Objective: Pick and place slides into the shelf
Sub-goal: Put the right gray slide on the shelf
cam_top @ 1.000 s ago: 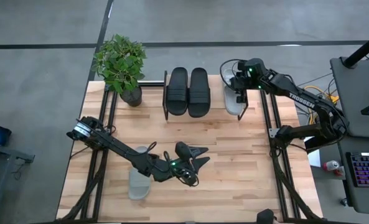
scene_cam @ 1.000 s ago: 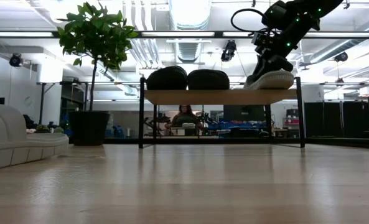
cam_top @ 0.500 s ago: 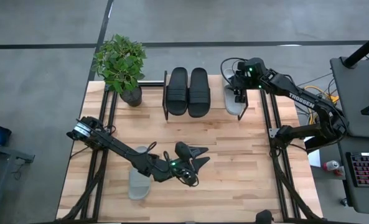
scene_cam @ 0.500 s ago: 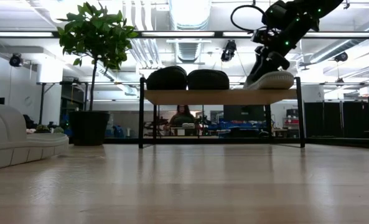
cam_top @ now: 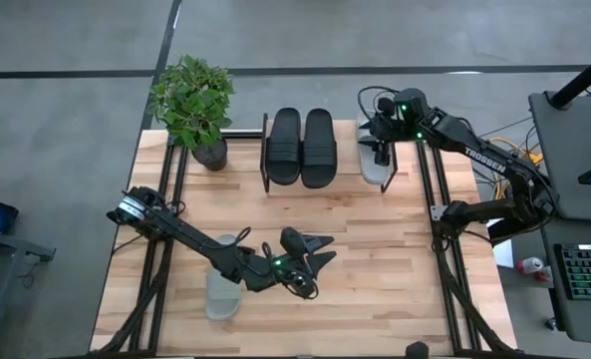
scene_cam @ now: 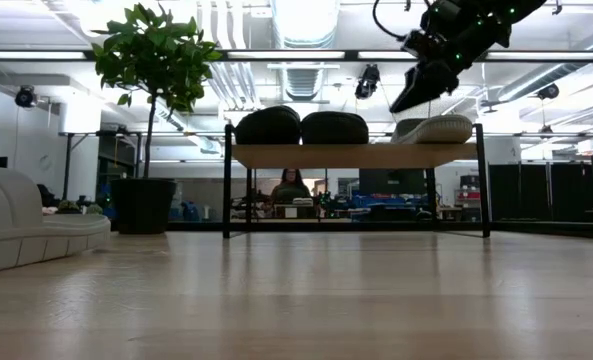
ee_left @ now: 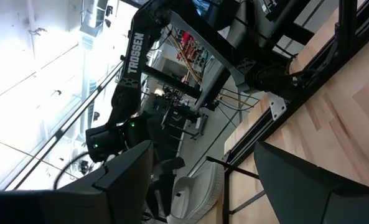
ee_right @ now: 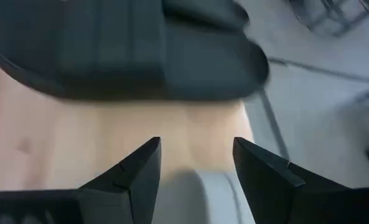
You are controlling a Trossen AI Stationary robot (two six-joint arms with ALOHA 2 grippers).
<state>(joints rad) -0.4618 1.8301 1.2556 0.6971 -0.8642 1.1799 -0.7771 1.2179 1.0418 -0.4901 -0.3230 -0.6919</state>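
High view. The shelf point(cam_top: 325, 150) stands at the far edge of the desk point(cam_top: 375, 249). Two black slides point(cam_top: 301, 147) lie side by side on its left part, and one pale slide point(cam_top: 374, 163) lies at its right end. The right pincer point(cam_top: 379, 150) hovers over that pale slide, holding nothing. The second pale slide point(cam_top: 222, 289) lies on the desk near the near-left corner, just beside the left arm; the left pincer point(cam_top: 320, 249) waits near the middle of the desk, spread wide and empty. A potted plant point(cam_top: 192, 105) stands at the far-left corner.

Low view. The right pincer point(scene_cam: 413, 92) hangs clear above the pale slide point(scene_cam: 436, 129), which rests flat on the shelf plank point(scene_cam: 351, 155). The step in hand appears to be the retreat after placing; it is best made straight up until well clear of the strap, so the slide is not dragged off the shelf's right end.

Left wrist view. The open left fingers point(ee_left: 128, 177) frame the distant right arm; nothing lies between them.

Right wrist view. The fingers point(ee_right: 140, 168) stand parted and empty over the plank, with the pale slide point(ee_right: 203, 196) below and a black slide point(ee_right: 128, 53) beyond. Sideways drift toward the black slide should be avoided.
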